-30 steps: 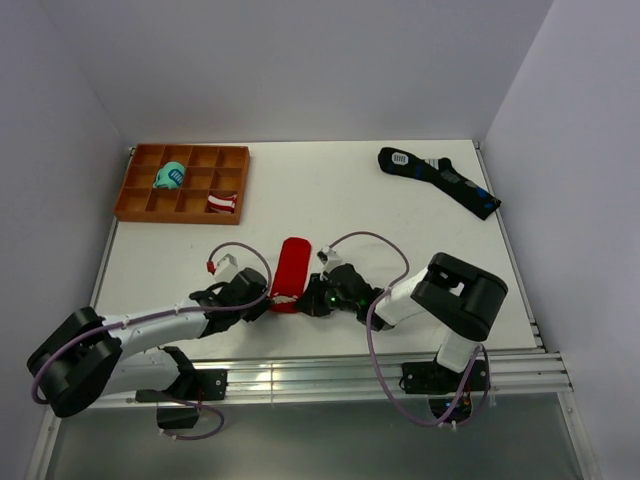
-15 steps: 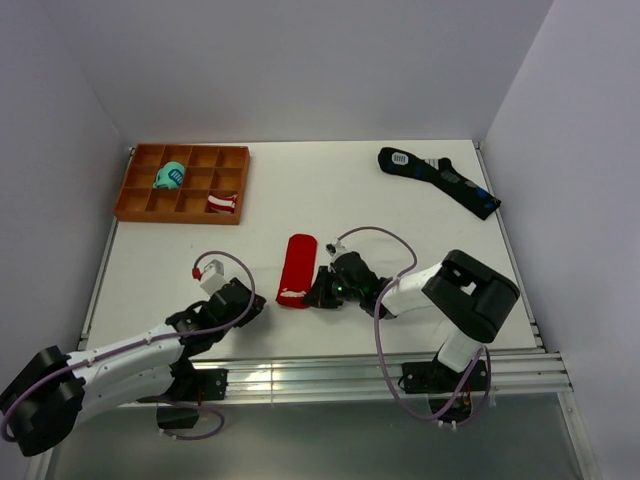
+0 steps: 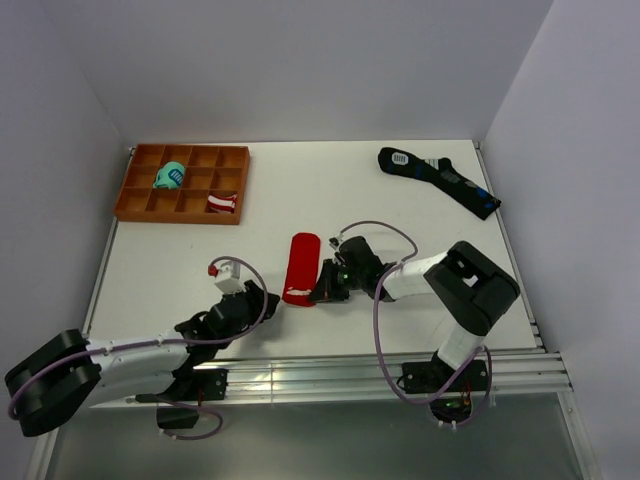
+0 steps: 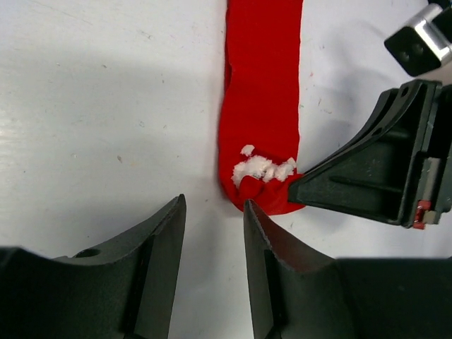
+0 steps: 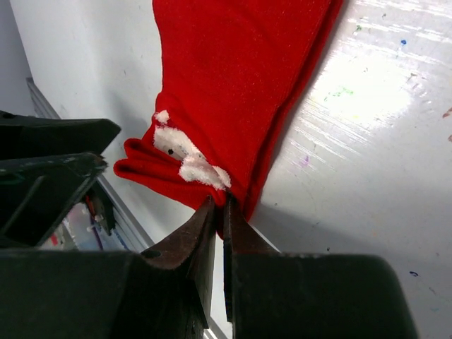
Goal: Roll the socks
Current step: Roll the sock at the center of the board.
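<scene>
Near the front of the white desk [image 3: 420, 230], I am pinching the white-marked end of the flat bright red fabric socks [image 3: 300, 266] in my nearly closed right end effector [image 5: 219, 206], likely to start the roll, my empty left end effector [image 4: 212, 212] gaping nearby; the wrist and top views are showing this grip.

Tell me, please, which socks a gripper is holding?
The plain red socks mid-table: the right gripper pinches their near end. The black socks lie free at the far right; the striped bundle sits in the tray.
</scene>
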Action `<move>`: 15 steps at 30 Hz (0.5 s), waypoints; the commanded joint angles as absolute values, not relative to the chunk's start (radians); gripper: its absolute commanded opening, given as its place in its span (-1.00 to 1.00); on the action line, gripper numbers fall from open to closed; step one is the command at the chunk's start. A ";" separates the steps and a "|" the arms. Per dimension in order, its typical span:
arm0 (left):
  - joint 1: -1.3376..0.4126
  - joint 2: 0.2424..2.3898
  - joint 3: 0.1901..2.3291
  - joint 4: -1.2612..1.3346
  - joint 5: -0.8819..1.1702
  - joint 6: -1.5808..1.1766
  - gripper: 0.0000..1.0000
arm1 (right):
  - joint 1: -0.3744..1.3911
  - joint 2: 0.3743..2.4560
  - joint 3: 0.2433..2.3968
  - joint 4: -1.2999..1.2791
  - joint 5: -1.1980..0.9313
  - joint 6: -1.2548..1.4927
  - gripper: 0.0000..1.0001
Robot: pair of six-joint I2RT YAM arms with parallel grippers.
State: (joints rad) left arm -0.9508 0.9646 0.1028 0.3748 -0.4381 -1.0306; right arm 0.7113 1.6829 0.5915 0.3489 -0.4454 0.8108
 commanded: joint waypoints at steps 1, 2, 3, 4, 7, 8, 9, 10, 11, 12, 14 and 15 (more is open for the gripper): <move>-0.959 1.031 0.087 0.592 -0.413 -0.943 -0.11 | 0.681 1.743 0.575 0.140 -0.431 0.747 -1.00; -0.959 1.049 0.081 0.619 -0.404 -0.934 -0.11 | 0.677 1.747 0.577 0.134 -0.437 0.746 -1.00; -0.959 1.071 0.074 0.647 -0.394 -0.928 -0.10 | 0.673 1.756 0.577 0.127 -0.442 0.742 -1.00; -0.960 1.077 0.051 0.731 -0.368 -0.925 -0.08 | 0.667 1.761 0.580 0.121 -0.443 0.739 -1.00; -0.962 1.089 0.025 0.804 -0.344 -0.911 -0.05 | 0.655 1.781 0.580 0.118 -0.469 0.739 -1.00; -0.962 1.089 0.017 0.843 -0.336 -0.907 -0.05 | 0.649 1.784 0.583 0.111 -0.469 0.738 -1.00; -0.962 1.088 0.009 0.863 -0.328 -0.899 -0.05 | 0.647 1.789 0.584 0.107 -0.469 0.739 -1.00; -0.962 1.085 0.003 0.874 -0.322 -0.894 -0.05 | 0.647 1.792 0.591 0.103 -0.471 0.738 -1.00; -0.962 1.088 0.005 0.873 -0.312 -0.888 -0.05 | 0.646 1.793 0.592 0.098 -0.472 0.738 -1.00; -0.962 1.091 0.006 0.876 -0.301 -0.864 -0.05 | 0.644 1.798 0.592 0.101 -0.477 0.742 -1.00; -0.962 1.107 0.018 0.876 -0.290 -0.853 -0.07 | 0.640 1.804 0.595 0.098 -0.485 0.746 -1.00; -0.962 1.117 0.031 0.836 -0.293 -0.845 -0.11 | 0.638 1.809 0.597 0.094 -0.483 0.746 -1.00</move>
State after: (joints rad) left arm -0.9573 1.0958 0.0502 0.7910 -0.3264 -0.8993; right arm 0.6487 1.7412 0.6308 0.3115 -0.5842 0.8024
